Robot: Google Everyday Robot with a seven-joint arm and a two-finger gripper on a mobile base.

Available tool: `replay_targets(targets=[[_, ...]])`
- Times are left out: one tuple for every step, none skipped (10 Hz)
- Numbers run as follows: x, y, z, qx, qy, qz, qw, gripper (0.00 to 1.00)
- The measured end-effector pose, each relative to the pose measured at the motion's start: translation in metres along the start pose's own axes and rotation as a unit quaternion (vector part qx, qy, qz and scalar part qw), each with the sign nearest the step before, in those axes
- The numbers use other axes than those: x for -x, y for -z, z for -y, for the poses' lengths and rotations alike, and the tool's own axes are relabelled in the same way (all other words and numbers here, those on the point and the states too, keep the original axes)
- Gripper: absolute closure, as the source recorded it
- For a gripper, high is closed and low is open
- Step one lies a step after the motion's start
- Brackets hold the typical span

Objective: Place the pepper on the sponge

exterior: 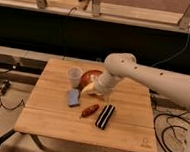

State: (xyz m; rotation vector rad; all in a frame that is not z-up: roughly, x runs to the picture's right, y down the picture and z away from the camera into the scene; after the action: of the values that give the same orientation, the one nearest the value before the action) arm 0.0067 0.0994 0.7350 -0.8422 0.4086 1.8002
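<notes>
The pepper [90, 110], small and reddish-brown, lies on the wooden table [129, 131] just right of the blue-grey sponge [74, 97]. Pepper and sponge are apart. My gripper [100, 92] hangs at the end of the white arm [153, 80], above the table's middle, a little above and to the right of the pepper and in front of the orange plate [91, 75].
A white cup [74, 76] stands behind the sponge. A yellowish finger of my gripper hangs by the plate. A black block with white stripes [105, 116] lies right of the pepper. Cables trail on the floor on both sides.
</notes>
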Motion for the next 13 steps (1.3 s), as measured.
replay_targets(targets=[[0.0,-0.004,-0.008,0.01,-0.012,0.004,0.9999,0.2],[0.0,-0.005,-0.011,0.014,-0.017,0.005,0.9997,0.2],[0.0,-0.005,-0.011,0.014,-0.017,0.005,0.9997,0.2],[0.001,-0.004,-0.011,0.014,-0.017,0.005,0.9998,0.2],[0.0,-0.004,-0.011,0.013,-0.011,0.004,0.9999,0.2],[-0.003,-0.004,-0.01,0.008,0.008,0.001,0.9999,0.2],[-0.005,-0.005,-0.01,-0.003,0.045,0.003,0.999,0.2],[-0.005,-0.009,-0.011,-0.015,0.086,0.011,0.9961,0.2],[-0.003,-0.014,-0.016,-0.025,0.125,0.022,0.9916,0.2],[-0.001,-0.019,-0.019,-0.03,0.147,0.03,0.9882,0.2],[0.002,-0.024,-0.022,-0.038,0.169,0.041,0.9841,0.2],[0.003,-0.034,-0.024,-0.05,0.189,0.054,0.9792,0.2],[0.004,-0.044,-0.028,-0.06,0.196,0.065,0.9767,0.2]])
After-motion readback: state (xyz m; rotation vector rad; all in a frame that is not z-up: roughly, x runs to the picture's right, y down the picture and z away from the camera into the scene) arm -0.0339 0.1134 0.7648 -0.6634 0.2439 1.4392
